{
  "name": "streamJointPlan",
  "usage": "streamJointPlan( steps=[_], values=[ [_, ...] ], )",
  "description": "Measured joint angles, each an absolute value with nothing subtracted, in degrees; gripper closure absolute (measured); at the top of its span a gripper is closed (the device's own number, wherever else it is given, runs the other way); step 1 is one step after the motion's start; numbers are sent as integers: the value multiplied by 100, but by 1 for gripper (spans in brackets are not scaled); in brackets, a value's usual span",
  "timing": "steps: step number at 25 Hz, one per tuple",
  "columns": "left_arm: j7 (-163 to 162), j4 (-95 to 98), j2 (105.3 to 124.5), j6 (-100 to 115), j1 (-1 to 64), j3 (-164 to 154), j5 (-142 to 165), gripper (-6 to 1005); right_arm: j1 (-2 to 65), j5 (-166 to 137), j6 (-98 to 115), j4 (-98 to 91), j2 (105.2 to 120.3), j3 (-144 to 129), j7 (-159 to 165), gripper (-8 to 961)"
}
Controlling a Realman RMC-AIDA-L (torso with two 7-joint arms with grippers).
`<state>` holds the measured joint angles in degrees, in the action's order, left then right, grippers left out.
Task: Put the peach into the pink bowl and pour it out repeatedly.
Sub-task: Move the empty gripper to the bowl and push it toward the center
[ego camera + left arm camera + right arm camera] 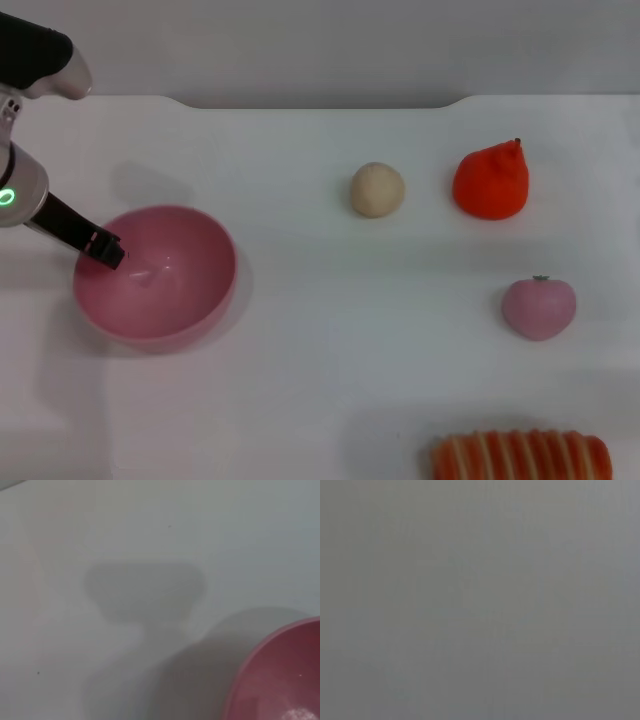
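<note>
Ridged orange-and-white striped toy food [521,455] lies at the near edge of the smooth white table [320,340]. Beyond it rests the matte pale-pink peach [539,307], well apart from the glossy hemispherical pink bowl [155,275], whose rim the left gripper [104,246] is closing on. A beige ball [377,189] and an orange-red pointed fruit [491,180] sit farther back.

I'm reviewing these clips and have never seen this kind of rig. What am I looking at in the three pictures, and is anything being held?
This is a two-armed robot. The head view looks down at a white table. The left gripper is closing on the rim of the pink bowl, which is empty. The peach lies apart on the robot's right, near a beige ball, an orange-red fruit and a striped orange item at the near edge. The left wrist view shows the bowl's edge over the table. The right wrist view shows only grey; the right arm is out of sight.
</note>
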<state>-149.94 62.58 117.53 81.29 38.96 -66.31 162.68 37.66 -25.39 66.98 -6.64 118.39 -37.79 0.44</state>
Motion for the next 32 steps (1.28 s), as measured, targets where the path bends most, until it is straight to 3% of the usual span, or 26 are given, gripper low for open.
streamJointPlan(
  steps=[14, 21, 26, 31, 32],
  values=[
    [-14979, 6264, 11750, 8114, 3853, -6689, 16262, 935, 3720, -2539, 6769, -669, 11861, -3780, 77, 282],
    [-14988, 6286, 11743, 8013, 3849, -6611, 16257, 946, 3544, -2859, 6586, -1221, 11828, -3810, 2177, 281],
    [-14964, 6340, 11735, 8001, 3924, -6402, 16237, 954, 3274, -4566, 6629, -2270, 11639, -3896, 5492, 282],
    [-14957, 6410, 11735, 7975, 4026, -6320, 16230, 961, 3223, -6994, 7374, -3831, 11323, -4247, 8353, 281],
    [-14956, 6415, 11736, 7975, 4042, -6320, 16230, 962, 3223, -6994, 7374, -3831, 11323, -4247, 8353, 281]
  ],
)
